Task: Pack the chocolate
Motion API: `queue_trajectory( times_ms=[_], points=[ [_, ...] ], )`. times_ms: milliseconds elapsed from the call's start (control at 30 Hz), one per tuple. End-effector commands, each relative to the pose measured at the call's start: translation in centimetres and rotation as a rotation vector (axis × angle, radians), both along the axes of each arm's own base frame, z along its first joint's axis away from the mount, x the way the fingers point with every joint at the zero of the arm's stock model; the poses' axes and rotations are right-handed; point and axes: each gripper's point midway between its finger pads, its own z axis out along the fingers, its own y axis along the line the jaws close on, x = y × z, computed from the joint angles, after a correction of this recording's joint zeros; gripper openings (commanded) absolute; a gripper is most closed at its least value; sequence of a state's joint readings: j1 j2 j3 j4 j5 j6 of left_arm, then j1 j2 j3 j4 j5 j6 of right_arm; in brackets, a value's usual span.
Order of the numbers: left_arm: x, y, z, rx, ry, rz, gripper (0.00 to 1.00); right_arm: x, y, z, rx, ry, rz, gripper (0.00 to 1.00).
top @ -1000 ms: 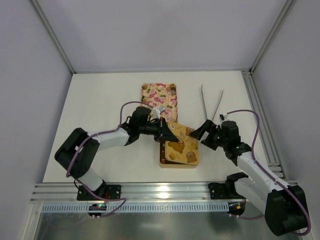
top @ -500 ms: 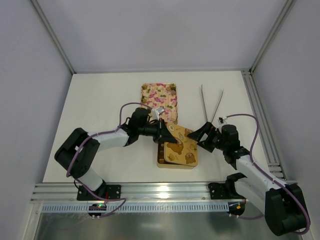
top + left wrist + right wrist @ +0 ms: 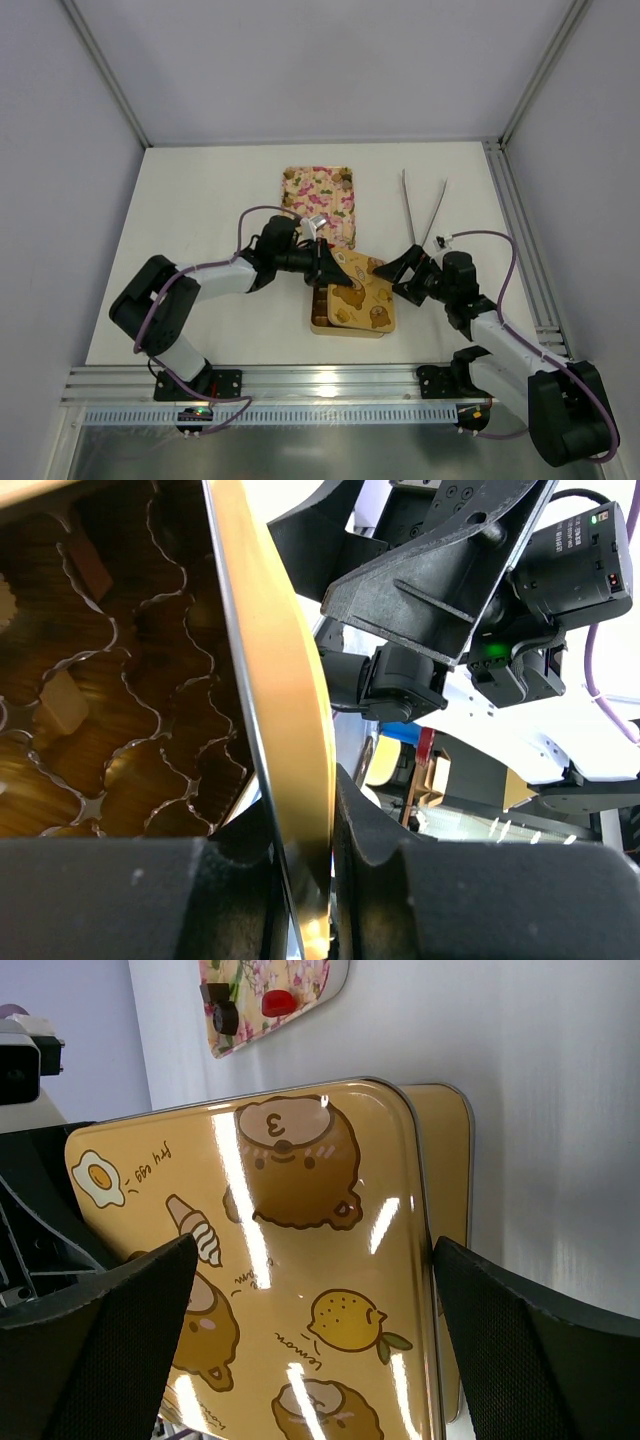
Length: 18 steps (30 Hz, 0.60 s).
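A gold-brown square box point(image 3: 318, 322) sits mid-table, and its bear-printed lid point(image 3: 362, 290) lies tilted over it. My left gripper point(image 3: 322, 262) is shut on the lid's left rim point(image 3: 275, 680), one finger on each side of the thin edge point(image 3: 305, 880). My right gripper point(image 3: 400, 272) stands open at the lid's right side. In the right wrist view its fingers straddle the printed lid point(image 3: 300, 1260), with the right finger at the lid's edge point(image 3: 315, 1245). Pale brown chocolate point(image 3: 65, 702) sits in the box's cells. A dark one point(image 3: 222, 1017) and a red one point(image 3: 277, 1001) lie on the floral tray.
The pink-and-cream floral tray point(image 3: 318, 192) lies just behind the box. Metal tongs point(image 3: 423, 208) rest at the back right. An aluminium rail point(image 3: 520, 240) runs along the table's right edge, and frame posts stand at the back corners.
The lid and box have shifted a little to the left and nearer. My right gripper has moved left, so its open fingers now straddle the lid. My left arm barely moved.
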State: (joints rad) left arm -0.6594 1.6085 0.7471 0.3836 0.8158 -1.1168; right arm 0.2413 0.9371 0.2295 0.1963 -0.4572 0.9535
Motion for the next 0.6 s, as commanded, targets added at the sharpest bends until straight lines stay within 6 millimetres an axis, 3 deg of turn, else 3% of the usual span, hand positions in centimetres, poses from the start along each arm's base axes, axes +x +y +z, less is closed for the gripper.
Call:
queue_trajectory(
  times_ms=[0, 133, 567],
  points=[
    [0.2, 0.3, 0.1, -0.012, -0.034, -0.013, 0.18, 0.5, 0.5, 1.1, 0.025, -0.053, 0.014, 1.0],
    [0.2, 0.5, -0.1, -0.006, -0.032, -0.01, 0.2, 0.3, 0.5, 0.4, 0.017, -0.033, 0.021, 1.0],
    [1.1, 2.1, -1.4, 0.058, -0.009, 0.033, 0.29, 0.2, 1.0, 1.3, 0.054, -0.046, 0.026, 1.0]
  ],
)
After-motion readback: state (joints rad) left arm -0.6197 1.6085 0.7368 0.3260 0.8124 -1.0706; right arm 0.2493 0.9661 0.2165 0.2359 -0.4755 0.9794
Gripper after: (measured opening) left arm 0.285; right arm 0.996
